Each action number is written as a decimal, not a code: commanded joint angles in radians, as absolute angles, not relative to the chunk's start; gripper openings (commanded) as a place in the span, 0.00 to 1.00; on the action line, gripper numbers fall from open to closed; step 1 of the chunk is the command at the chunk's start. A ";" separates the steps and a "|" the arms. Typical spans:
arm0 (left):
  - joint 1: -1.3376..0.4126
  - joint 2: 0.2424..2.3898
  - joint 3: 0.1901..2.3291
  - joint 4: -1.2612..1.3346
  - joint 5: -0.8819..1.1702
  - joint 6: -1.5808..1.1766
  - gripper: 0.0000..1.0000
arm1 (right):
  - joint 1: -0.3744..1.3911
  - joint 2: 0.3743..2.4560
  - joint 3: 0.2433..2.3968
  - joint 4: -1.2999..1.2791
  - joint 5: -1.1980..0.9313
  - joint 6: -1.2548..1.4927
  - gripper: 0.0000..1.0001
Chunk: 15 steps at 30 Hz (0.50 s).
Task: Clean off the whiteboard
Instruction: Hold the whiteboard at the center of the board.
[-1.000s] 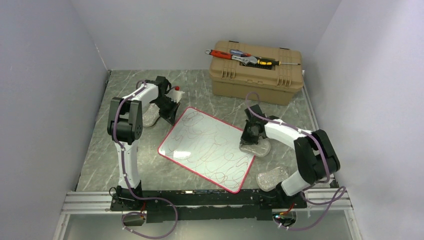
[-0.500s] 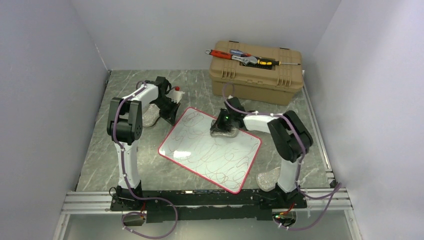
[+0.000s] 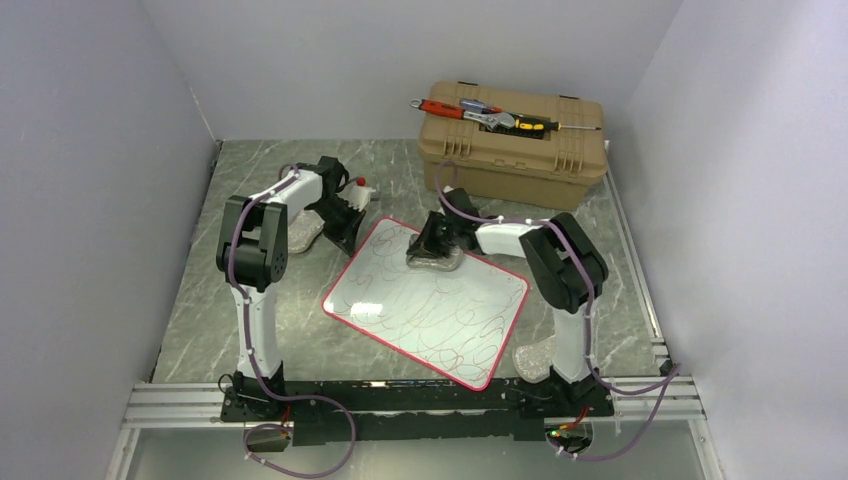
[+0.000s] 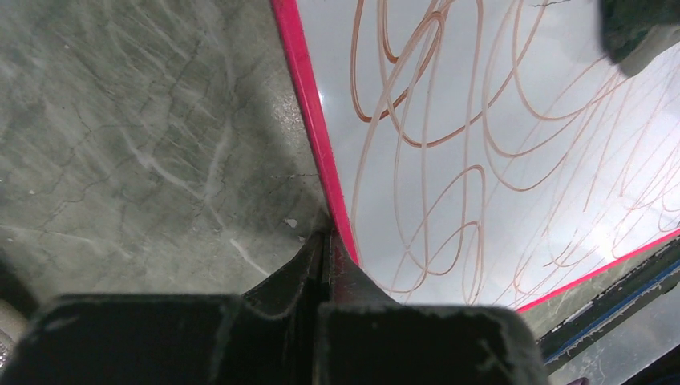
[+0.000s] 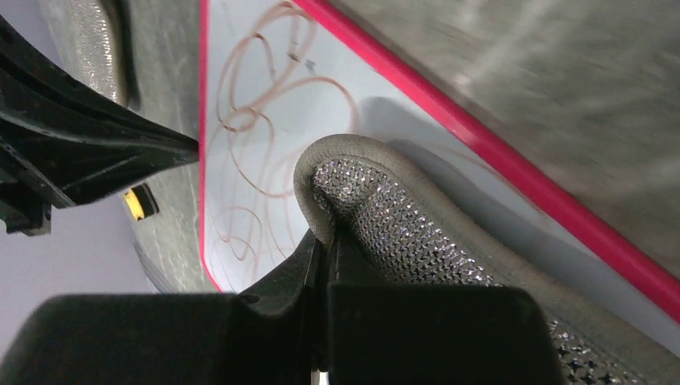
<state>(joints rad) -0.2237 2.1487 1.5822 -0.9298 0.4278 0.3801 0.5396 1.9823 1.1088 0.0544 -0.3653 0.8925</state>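
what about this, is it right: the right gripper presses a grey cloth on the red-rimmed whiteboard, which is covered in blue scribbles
One thing is wrong: the scribbles are reddish-brown, not blue, as the left wrist view shows. The rest holds: the right gripper presses a grey cloth on the red-rimmed whiteboard.

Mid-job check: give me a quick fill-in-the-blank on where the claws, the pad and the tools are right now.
1. The right claw pinches a glittery grey pad that rests on the ____.
2. The left claw, shut, has its tips at that board's ____ rim.
3. Hand tools lie on the lid of the tan ____.

Missing words: whiteboard; red; toolbox.
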 commanded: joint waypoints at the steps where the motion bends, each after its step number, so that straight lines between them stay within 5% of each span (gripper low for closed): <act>1: -0.272 2.259 1.497 -0.891 0.317 0.422 0.06 | 0.587 2.065 1.158 -0.060 -0.256 0.881 0.00; 5: -0.272 2.250 1.520 -0.915 0.327 0.413 0.18 | 0.573 2.006 1.132 -0.069 -0.292 0.865 0.00; 15: -0.270 2.166 1.562 -0.971 0.442 0.411 0.19 | 0.563 1.969 1.149 -0.083 -0.354 0.821 0.00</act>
